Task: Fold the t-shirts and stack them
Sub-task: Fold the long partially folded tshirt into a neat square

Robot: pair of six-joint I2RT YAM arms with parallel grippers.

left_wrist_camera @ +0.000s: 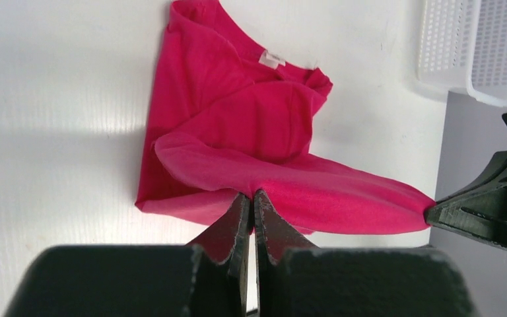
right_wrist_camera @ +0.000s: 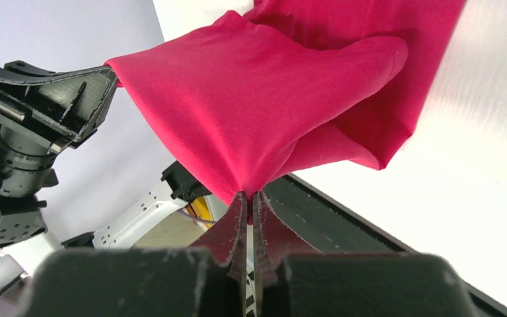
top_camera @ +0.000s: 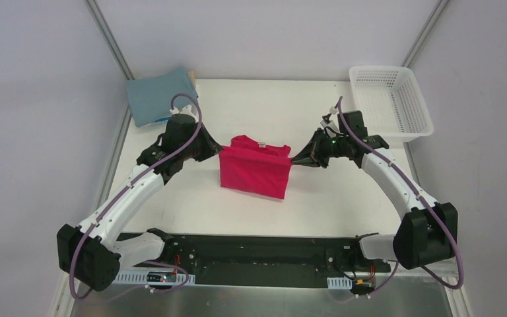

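From above, you see the crimson t-shirt [top_camera: 254,173] in the middle of the worktop [top_camera: 343,198]. It is held between the left gripper [top_camera: 218,153] at its left edge and the right gripper [top_camera: 294,160] at its right edge. A folded teal-grey t-shirt [top_camera: 157,98] lies at the far left corner. In your left wrist view, the jaws are clamped on a raised fold of crimson cloth, with the rest lying flat beyond them. In your right wrist view, the jaws pinch that fold's opposite end, lifted off the worktop.
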